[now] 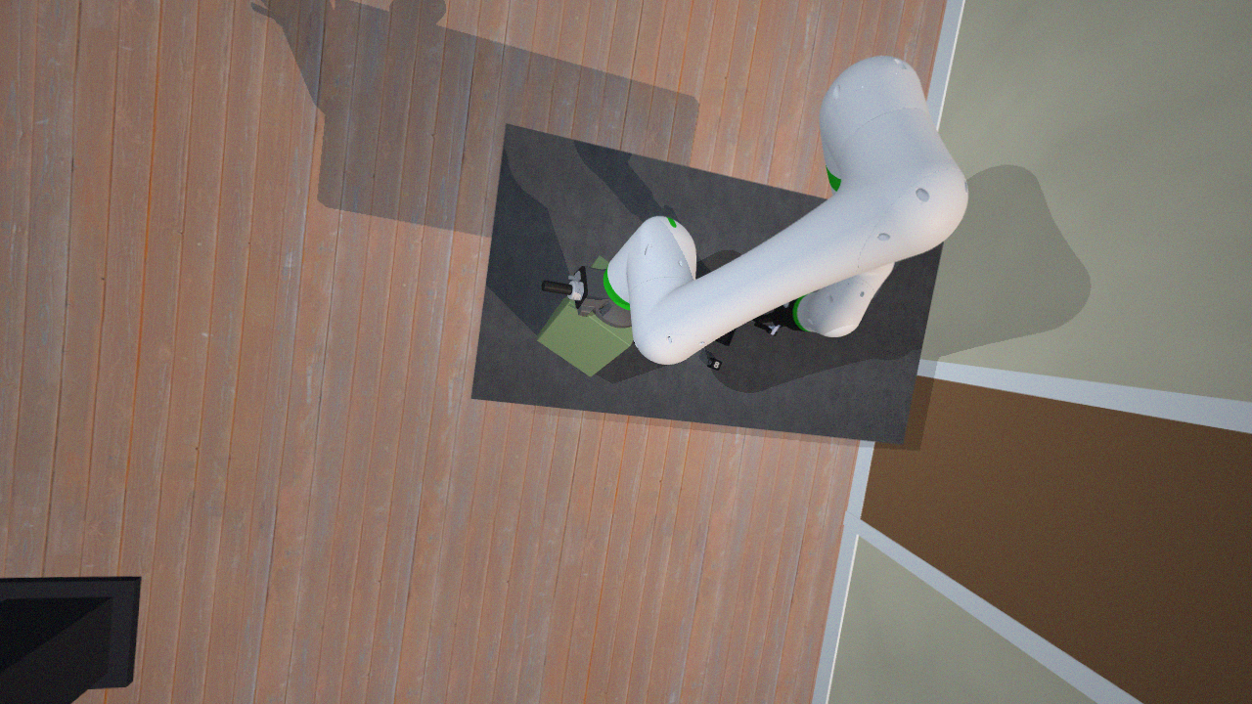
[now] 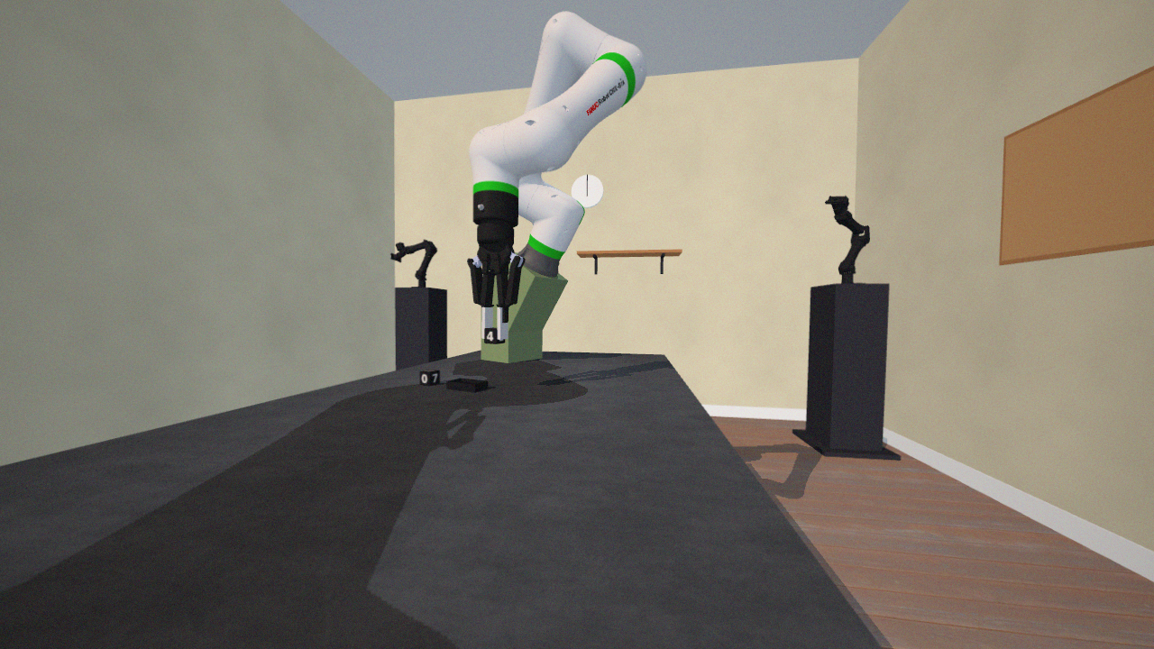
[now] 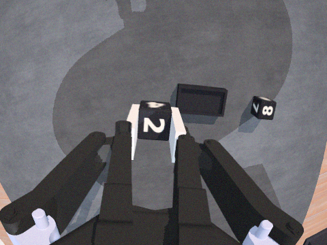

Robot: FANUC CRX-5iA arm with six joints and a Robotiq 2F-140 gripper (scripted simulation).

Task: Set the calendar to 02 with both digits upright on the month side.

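Observation:
My gripper (image 3: 154, 118) (image 2: 492, 321) is shut on a black calendar cube (image 3: 154, 124) (image 2: 489, 335) and holds it well above the table. The cube shows a 2 toward the wrist camera and a 4 in the exterior view. The small black tray (image 3: 201, 86) (image 2: 468, 385) lies flat and empty on the dark table (image 2: 564, 484) (image 1: 542, 218), below and just right of the held cube in the wrist view. The second black cube (image 3: 263, 107) (image 2: 430, 378) (image 1: 715, 361) stands on the table beside the tray, apart from it, showing 0 and 7 in the exterior view.
The arm's green base block (image 2: 528, 323) (image 1: 582, 336) stands on the table just behind the gripper. Black pedestals with small arms stand on the floor at the right (image 2: 847, 362) and at the far left (image 2: 421, 323). The table edge runs along the wooden floor.

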